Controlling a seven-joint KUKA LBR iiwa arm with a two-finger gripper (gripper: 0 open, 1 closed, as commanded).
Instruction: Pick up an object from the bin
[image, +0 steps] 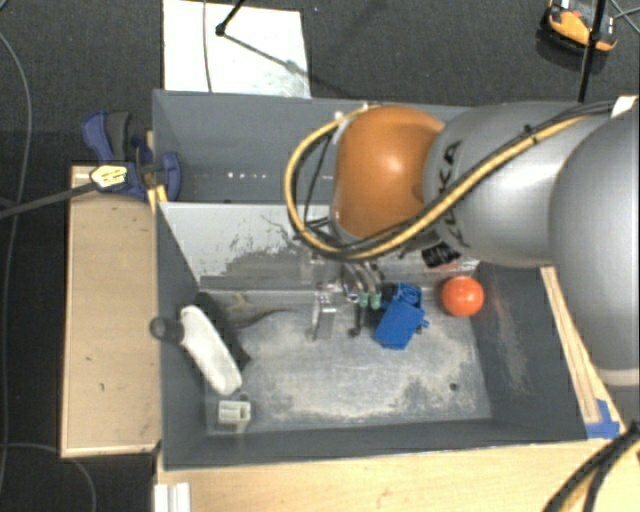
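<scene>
A dark, speckled black carpet floor (60, 80) lies all around under even light. A thick black cable (45, 197) crosses it at the left. An orange-and-black tool (572, 22) lies at the top right.

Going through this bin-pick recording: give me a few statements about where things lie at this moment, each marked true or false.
1. An orange ball lies on the floor of the bin, to the right of a blue block. True.
2. The end effector holds the orange ball. False: the ball lies apart from it, beyond the blue block, and nothing shows between its fingers.
3. The blue block lies just beside the end effector, on its right in the camera view. True.
4. A white oblong thing lies against the bin's right wall. False: it lies in the left part of the bin, close to the left wall.
</scene>
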